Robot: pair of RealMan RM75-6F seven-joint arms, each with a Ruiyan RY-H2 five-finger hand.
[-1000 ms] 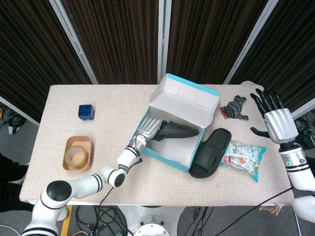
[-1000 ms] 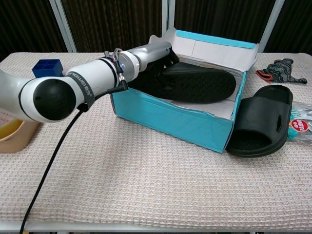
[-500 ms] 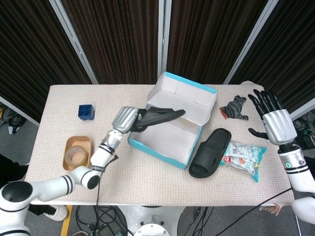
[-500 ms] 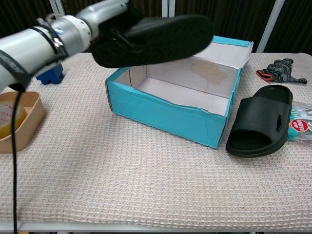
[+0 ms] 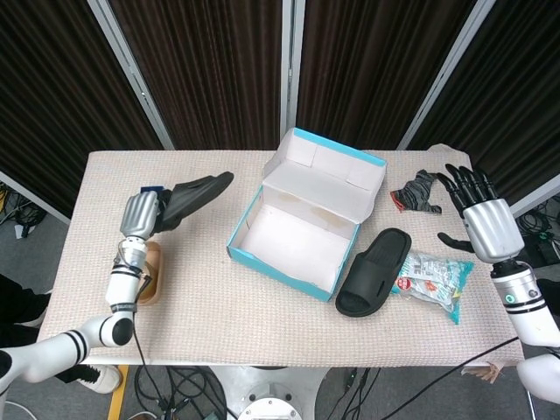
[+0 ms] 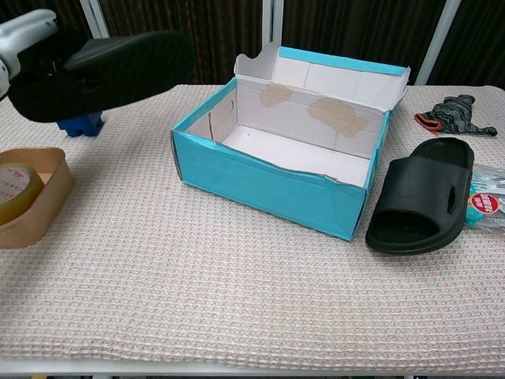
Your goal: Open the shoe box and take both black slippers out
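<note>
black foam, the second slipper [image 5: 194, 197] hangs in the air over the left part of the worktop [image 5: 262, 324], gripped at its heel end by the left hand [image 5: 140, 214], whose fingers [image 5: 162, 213] wrap around it; its toe points toward the shoe box [image 5: 302, 236]. in the chest view the same slipper [image 6: 102, 71] sits high at the upper left, above a blue cube [image 6: 79, 125] and well clear of the box.

the first slipper [image 5: 374, 271] already lies on the worktop just beside the box's right wall, sole down. the box stands open with its lid tipped back, and its inside shows only bare white card, so nothing is left to lift out.

the step in hand looks like setting this slipper down. to do it well, i would pick a bare patch of cloth between the box and the tan tray with the tape roll [image 5: 140, 271], lower the slipper until its sole is flat on the worktop, and only then let the fingers go, so it does not drop or tip onto the tray or the cube.

the right hand [image 5: 484, 223] hovers at the far right edge with its fingers spread and holding nothing, near a dark glove [image 5: 418, 192] and a snack packet [image 5: 430, 278].
</note>
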